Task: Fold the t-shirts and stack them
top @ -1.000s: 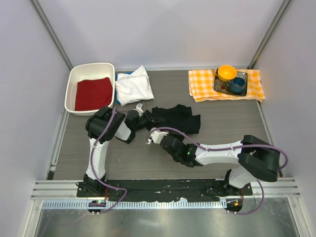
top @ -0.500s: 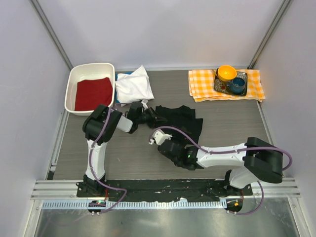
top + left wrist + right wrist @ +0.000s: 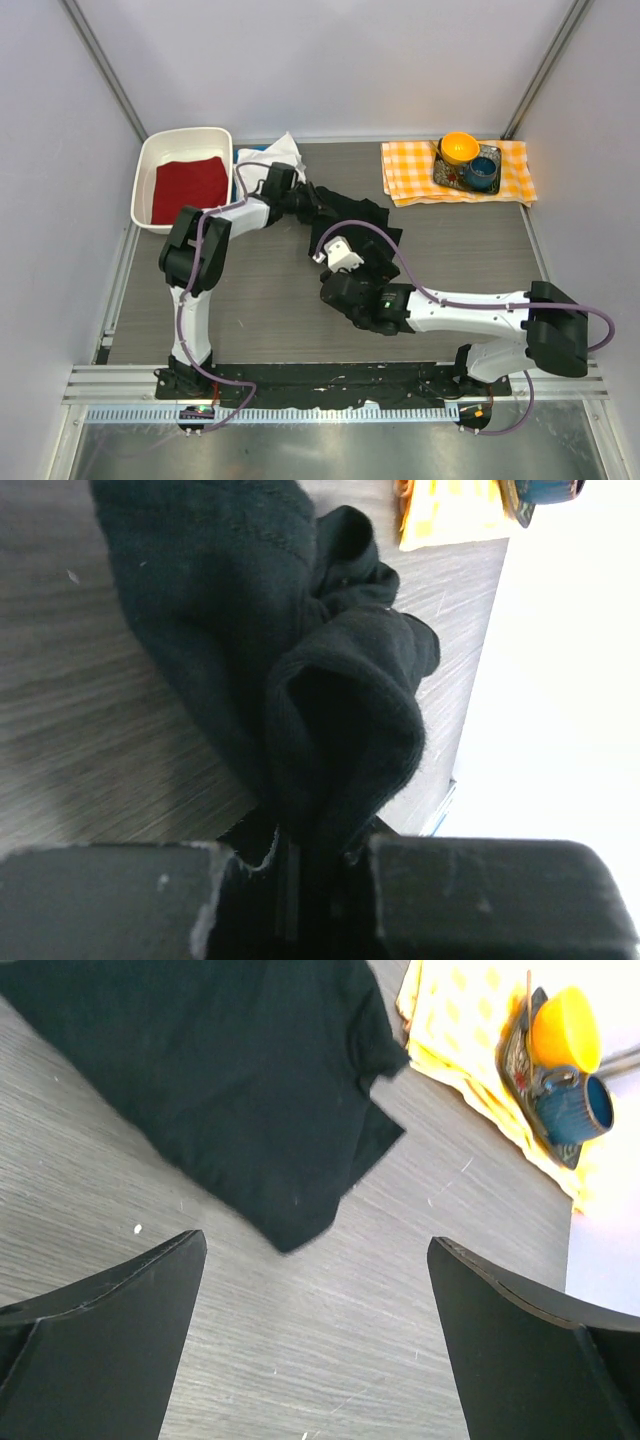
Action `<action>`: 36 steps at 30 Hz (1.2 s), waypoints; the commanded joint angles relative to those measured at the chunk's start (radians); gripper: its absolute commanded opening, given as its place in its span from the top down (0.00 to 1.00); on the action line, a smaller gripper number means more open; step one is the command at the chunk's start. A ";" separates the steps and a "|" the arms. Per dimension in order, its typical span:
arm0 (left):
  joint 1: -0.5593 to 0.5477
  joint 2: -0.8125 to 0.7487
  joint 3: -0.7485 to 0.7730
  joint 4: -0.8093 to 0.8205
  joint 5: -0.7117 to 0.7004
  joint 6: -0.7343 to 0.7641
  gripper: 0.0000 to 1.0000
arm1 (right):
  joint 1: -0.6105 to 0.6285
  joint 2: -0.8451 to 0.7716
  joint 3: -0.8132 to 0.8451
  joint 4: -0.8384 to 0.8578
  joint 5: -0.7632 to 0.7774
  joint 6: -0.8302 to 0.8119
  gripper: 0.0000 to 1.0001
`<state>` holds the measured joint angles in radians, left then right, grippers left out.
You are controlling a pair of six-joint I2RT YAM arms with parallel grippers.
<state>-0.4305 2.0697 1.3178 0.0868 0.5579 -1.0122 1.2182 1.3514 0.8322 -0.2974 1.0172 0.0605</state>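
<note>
- The black t-shirt point(image 3: 362, 228) lies rumpled on the far half of the table point(image 3: 250, 310), near the middle, with most of it spread flat on the wood.
- In the left wrist view, one edge of it is gathered into a thick, rounded fold that lifts off the surface and runs down between the fingers.
- The left gripper point(image 3: 300, 855) is clamped on that fold. Its arm reaches from the near-left base to the far side, and it meets the shirt at its far-left end.
- The right gripper point(image 3: 315, 1245) has its fingers spread wide with nothing between them. It hangs above the shirt's edge, and below it are a corner of black cloth and bare wood.
- In the top view, the right arm stretches from the near-right base leftward across the table, and its wrist sits over the near part of the black shirt.
- The white t-shirt point(image 3: 285, 148) lies bunched at the far edge, just left of the black one. The left arm covers part of it, and I cannot tell whether the two shirts touch.
- A white tub point(image 3: 141, 190) stands at the far left beside the white shirt, with a red cloth point(image 3: 188, 188) inside it.
- An orange-and-white checked cloth point(image 3: 408, 172) lies at the far right, near the black shirt's far-right corner but apart from it.
- On that cloth is a small tray point(image 3: 452, 178) holding an orange bowl point(image 3: 459, 147) and a blue cup point(image 3: 482, 172).
</note>
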 commanded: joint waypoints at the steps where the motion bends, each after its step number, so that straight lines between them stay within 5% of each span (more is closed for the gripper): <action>1: 0.033 -0.025 0.130 -0.180 -0.012 0.118 1.00 | 0.007 0.020 0.013 -0.143 0.035 0.225 0.00; 22: 0.211 0.263 0.852 -0.535 0.089 0.296 1.00 | 0.007 -0.018 -0.076 -0.028 -0.091 0.320 0.01; 36: 0.389 0.208 0.830 -0.495 0.152 0.294 1.00 | 0.007 0.005 -0.076 0.009 -0.140 0.306 0.00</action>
<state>-0.0719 2.3589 2.1738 -0.4423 0.6586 -0.7288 1.2221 1.3434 0.7383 -0.3336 0.8799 0.3477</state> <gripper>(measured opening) 0.111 0.995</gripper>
